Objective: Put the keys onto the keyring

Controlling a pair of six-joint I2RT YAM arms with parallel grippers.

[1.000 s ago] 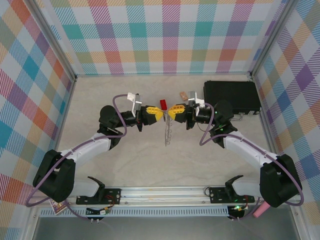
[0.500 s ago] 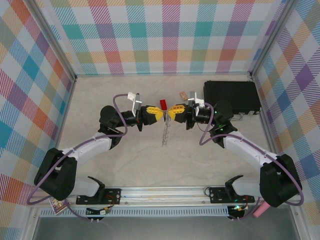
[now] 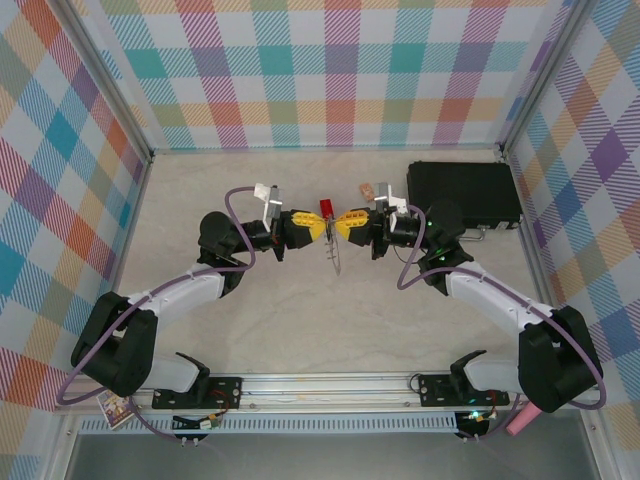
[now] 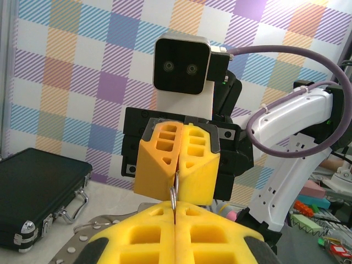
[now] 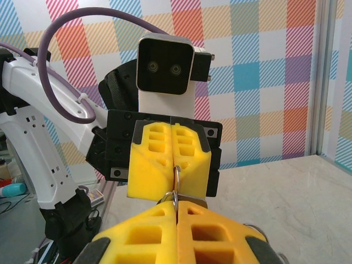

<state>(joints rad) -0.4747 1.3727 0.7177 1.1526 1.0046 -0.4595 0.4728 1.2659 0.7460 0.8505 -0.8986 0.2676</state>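
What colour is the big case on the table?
The case is black with silver corners, clearest in the left wrist view.

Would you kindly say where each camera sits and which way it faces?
Top external: above and behind the bases, looking down at the table; both arms show, left tool and right tool shut tip to tip on the keyring.
Left wrist: on the left arm, facing the right tool and black case; own yellow fingers at the bottom.
Right wrist: on the right arm, facing the left tool; own fingers below.
Shared by both wrist views: the wire loop pinched between the tools.
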